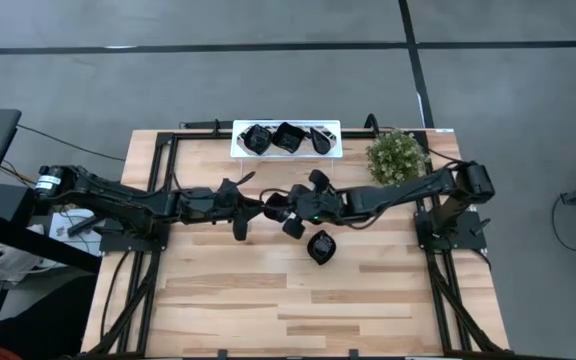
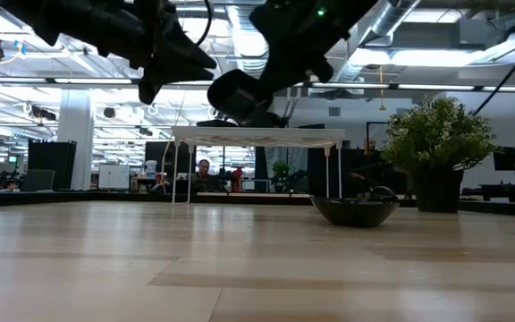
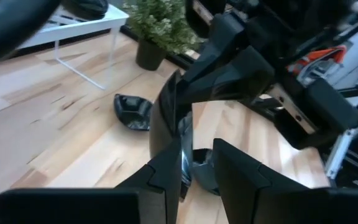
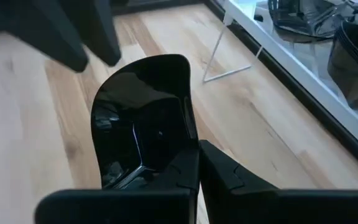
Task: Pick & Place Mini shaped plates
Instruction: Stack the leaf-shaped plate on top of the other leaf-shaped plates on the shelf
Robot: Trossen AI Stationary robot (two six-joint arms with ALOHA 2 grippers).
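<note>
My right gripper (image 4: 197,155) is shut on a glossy black wavy-edged square plate (image 4: 142,118), high above the table's middle (image 2: 238,94). My left gripper (image 3: 197,168) is open and faces it from the table's left (image 1: 248,212). Its fingers (image 4: 73,37) stand at the plate's far rim, and the plate shows edge-on (image 3: 166,118) beside one finger. A second black plate (image 1: 320,245) rests on its base on the table, near the right arm (image 2: 356,210). Three more plates (image 1: 286,137) lie in the white tray (image 1: 238,150). My right gripper pinches the square plate by its rim (image 4: 188,134) between the two fingers. The fingers come slanting down from the table's right. The plate is lifted clear and stands tilted on edge. My left gripper is close to the plate's opposite rim; whether it touches cannot be told.
The white tray stands on thin legs (image 4: 213,62) at the table's far edge. A potted plant (image 1: 398,155) sits to the right of it. Black frame rails (image 1: 158,170) run along both sides. Bare wood (image 1: 268,300) lies toward the near edge.
</note>
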